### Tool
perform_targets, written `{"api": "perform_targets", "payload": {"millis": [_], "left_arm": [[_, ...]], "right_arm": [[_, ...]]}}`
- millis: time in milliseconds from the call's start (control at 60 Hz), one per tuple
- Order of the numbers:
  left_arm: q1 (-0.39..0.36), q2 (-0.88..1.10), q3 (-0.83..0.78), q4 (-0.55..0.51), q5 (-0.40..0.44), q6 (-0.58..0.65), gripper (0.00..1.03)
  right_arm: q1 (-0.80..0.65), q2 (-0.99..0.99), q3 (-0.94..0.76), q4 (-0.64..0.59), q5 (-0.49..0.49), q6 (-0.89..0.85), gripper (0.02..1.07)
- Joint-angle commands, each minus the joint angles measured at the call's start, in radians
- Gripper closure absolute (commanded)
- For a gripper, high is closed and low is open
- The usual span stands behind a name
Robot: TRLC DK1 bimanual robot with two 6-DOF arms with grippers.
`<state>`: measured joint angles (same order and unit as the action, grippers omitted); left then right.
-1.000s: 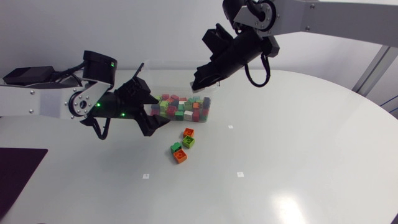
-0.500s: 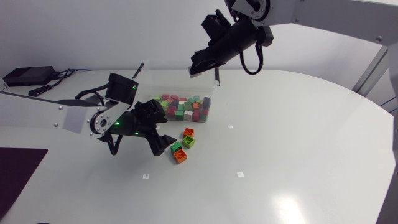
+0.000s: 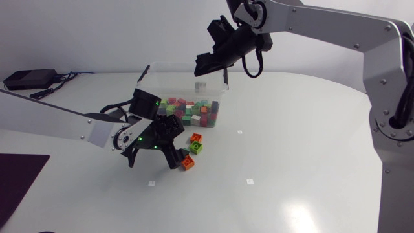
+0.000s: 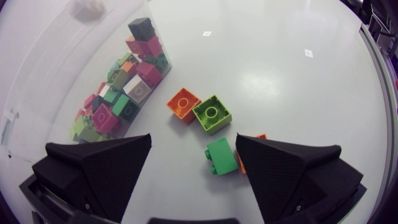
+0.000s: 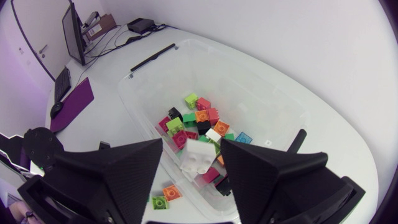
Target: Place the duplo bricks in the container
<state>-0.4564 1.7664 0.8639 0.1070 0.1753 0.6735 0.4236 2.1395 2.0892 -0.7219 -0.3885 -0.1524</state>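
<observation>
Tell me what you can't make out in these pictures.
Left wrist view: the orange brick next to the dark green brick is mostly hidden behind a finger of the left pincer.
Left wrist view: the white brick is blurred.
Right wrist view: the right pincer covers the container's near end.
All views: the lower bricks of the pile lie under others.

I see a mid-green plastic brick, an orange square brick and a lime square brick. My smooth tabletop is white.

No readable text, label, number or sign shows on the bricks, the container or the table.
</observation>
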Motion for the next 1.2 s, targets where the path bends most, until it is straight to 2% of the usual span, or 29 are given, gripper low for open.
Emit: {"api": "perform_targets", "payload": {"millis": [0,200,433,700,1000,1183], "left_arm": [[-0.007,0.028,-0.014,0.008,-0.014,-0.015,0.09],[0.004,0.051,-0.011,0.02,-0.043,-0.011,0.09],[0.078,0.054,0.004,0.02,-0.059,0.005,0.09],[0.055,0.08,0.003,0.03,-0.051,0.032,0.09],[0.111,0.087,0.018,0.025,0.075,0.167,0.08],[0.148,0.025,0.021,-0.07,0.158,0.291,0.07]], "right_arm": [[0.003,0.016,0.022,0.004,0.007,0.027,0.07],[0.004,-0.033,-0.038,0.007,0.007,0.022,0.07],[0.004,-0.098,-0.116,0.019,0.007,0.016,0.07],[0.024,-0.213,-0.302,0.05,-0.001,-0.016,0.07],[0.06,-0.357,-0.574,0.079,-0.018,-0.092,0.07],[0.066,-0.397,-0.659,0.085,-0.033,-0.124,0.07]]}}
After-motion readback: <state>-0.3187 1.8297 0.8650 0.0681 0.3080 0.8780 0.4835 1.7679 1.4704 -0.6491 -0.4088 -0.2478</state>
